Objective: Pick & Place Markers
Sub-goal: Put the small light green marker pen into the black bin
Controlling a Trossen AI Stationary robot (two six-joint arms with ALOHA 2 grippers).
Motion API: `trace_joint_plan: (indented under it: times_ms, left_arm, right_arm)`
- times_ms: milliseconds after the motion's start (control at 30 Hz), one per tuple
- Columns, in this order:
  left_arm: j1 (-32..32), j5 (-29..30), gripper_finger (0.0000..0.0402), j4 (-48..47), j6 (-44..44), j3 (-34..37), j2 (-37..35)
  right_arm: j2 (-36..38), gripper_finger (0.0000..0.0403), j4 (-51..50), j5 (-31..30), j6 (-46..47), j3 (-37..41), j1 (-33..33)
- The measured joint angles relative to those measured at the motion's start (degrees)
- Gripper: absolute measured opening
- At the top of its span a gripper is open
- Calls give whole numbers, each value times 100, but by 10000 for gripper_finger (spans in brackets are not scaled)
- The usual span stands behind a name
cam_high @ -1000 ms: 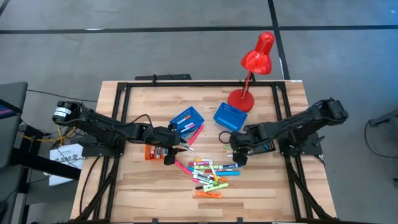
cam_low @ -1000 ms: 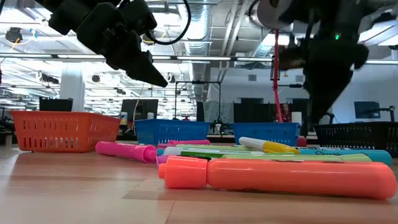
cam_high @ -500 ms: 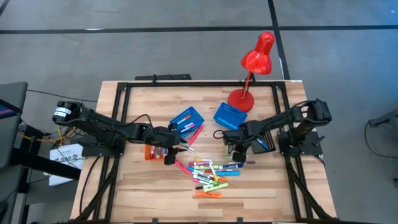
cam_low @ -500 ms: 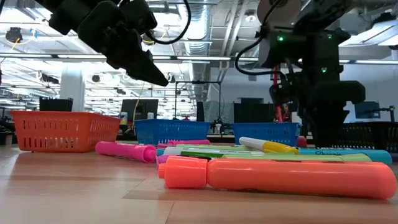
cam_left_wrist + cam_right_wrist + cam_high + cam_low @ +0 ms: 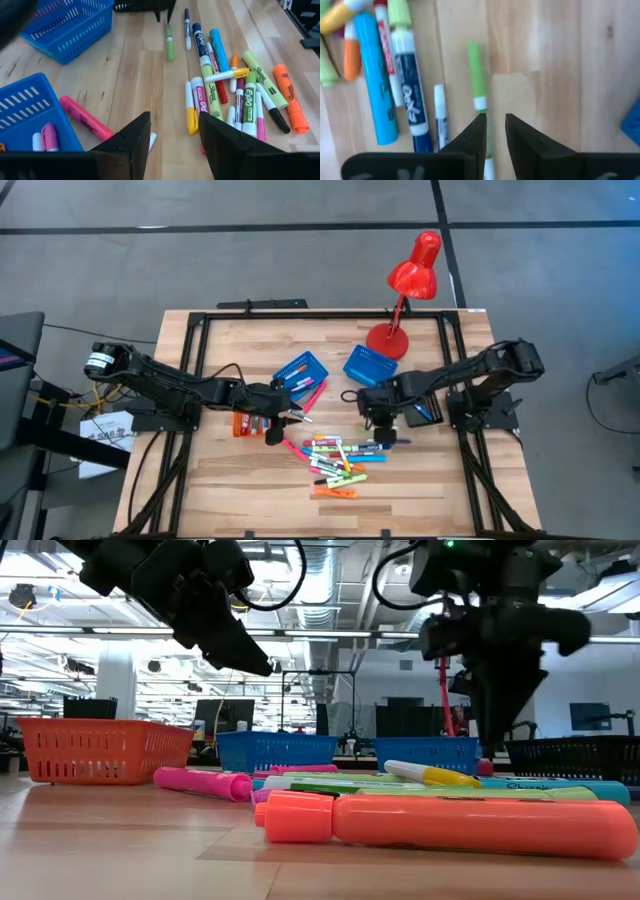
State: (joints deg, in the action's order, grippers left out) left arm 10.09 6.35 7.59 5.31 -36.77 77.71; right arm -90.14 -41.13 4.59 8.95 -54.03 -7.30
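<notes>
Several bright markers [image 5: 335, 458] lie in a loose pile on the wooden table, also seen in the left wrist view [image 5: 225, 90]. My right gripper [image 5: 386, 435] hangs point-down over the pile's right end, open by a narrow gap [image 5: 495, 125] with part of a thin green marker showing below between the fingers. The thin green marker [image 5: 476, 75] lies flat on the table and runs under one fingertip. My left gripper [image 5: 290, 420] is held above the table left of the pile, partly open [image 5: 172, 135] and holding nothing. A pink highlighter [image 5: 85, 117] lies on the wood beside it.
A blue tray [image 5: 300, 372] with a few markers in it and a second blue tray [image 5: 370, 366] stand behind the pile. An orange tray [image 5: 243, 425] sits under my left arm. A red desk lamp [image 5: 405, 280] stands at the far right. A black tray [image 5: 580, 760] is at the right.
My right gripper has rolled about its own axis and shifted a little toward the table's left, staying above the right end of the marker pile. The markers lie as before.
</notes>
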Motion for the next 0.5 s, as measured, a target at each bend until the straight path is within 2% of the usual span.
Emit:
trace_joint_plan:
  times_ms: [200,500]
  left_arm:
    - [0,0,163,33,14,1,0]
    - [0,0,163,56,12,0,0]
  right_arm:
    - [-344,63,111,-3,-299,-1,-217]
    - [-1086,63,231,-263,-693,-34,-116]
